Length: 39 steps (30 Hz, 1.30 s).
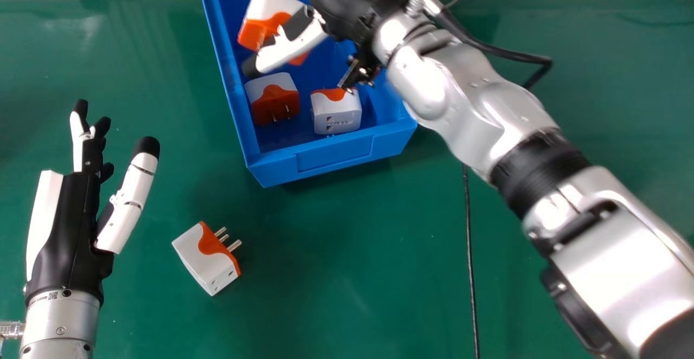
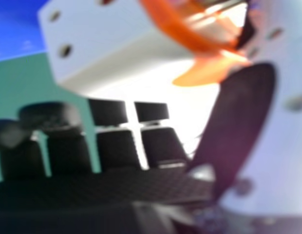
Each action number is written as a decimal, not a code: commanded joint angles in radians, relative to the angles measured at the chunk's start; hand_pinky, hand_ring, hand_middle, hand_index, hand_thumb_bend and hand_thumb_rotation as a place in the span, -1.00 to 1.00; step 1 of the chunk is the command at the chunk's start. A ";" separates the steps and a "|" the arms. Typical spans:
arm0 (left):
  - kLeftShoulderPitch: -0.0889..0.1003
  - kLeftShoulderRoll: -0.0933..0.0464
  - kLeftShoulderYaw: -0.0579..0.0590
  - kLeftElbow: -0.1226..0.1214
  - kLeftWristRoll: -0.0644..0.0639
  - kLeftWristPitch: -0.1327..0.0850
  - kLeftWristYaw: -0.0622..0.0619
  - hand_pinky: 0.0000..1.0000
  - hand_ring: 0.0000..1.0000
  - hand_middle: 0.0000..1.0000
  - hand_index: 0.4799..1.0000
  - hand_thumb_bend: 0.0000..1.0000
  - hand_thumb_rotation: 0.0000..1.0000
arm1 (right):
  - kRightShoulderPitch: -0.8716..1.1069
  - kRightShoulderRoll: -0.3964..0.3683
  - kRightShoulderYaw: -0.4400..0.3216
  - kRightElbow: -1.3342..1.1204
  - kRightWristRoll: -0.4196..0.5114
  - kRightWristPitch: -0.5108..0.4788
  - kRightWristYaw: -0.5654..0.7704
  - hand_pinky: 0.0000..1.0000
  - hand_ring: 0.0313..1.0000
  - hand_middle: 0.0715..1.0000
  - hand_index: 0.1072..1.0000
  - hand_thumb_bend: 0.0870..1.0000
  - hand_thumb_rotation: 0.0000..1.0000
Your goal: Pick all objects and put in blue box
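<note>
Hanging over the blue box (image 1: 335,158) — right hand (image 1: 341,1).

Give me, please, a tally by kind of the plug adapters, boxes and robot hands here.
Plug adapters: at least 4; the right arm may hide more
Blue box: 1
Robot hands, left and right: 2
Total: at least 7

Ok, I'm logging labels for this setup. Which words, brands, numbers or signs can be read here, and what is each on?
No text can be read.
Silver wrist below the left hand: a small square code and fine print, too small to read.
Rightmost plug adapter in the blue box: tiny marks, too small to make out.
</note>
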 commanded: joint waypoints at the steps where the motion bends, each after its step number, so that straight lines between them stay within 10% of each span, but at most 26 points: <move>1: 0.006 -0.003 0.003 -0.026 -0.010 -0.022 0.001 0.87 0.98 0.97 0.95 -0.08 0.72 | -0.076 0.025 0.008 0.052 0.004 0.021 -0.039 -0.94 -0.92 -0.85 -0.80 -0.50 -0.42; 10: 0.023 -0.006 0.002 -0.053 -0.009 -0.011 -0.002 0.86 0.98 0.97 0.95 -0.08 0.71 | -0.088 0.087 0.036 0.133 0.035 0.142 0.015 -0.70 -0.65 -0.50 -0.38 -0.28 -0.70; 29: 0.017 -0.002 0.003 -0.057 -0.007 0.001 -0.011 0.86 0.98 0.97 0.95 -0.07 0.70 | -0.048 0.085 0.082 0.127 0.044 0.168 0.042 -0.40 -0.26 -0.19 -0.19 -0.10 -0.95; 34: 0.014 -0.002 0.000 -0.058 0.002 -0.001 -0.006 0.86 0.98 0.97 0.94 -0.06 0.70 | -0.037 0.067 0.110 0.109 0.027 0.154 0.024 0.23 0.45 0.48 0.44 -0.08 -0.85; 39: 0.006 0.002 0.005 -0.031 -0.002 -0.014 -0.004 0.86 0.98 0.97 0.94 -0.06 0.70 | -0.015 0.055 0.121 0.093 0.021 0.139 -0.023 0.38 0.62 0.66 0.62 -0.13 -0.81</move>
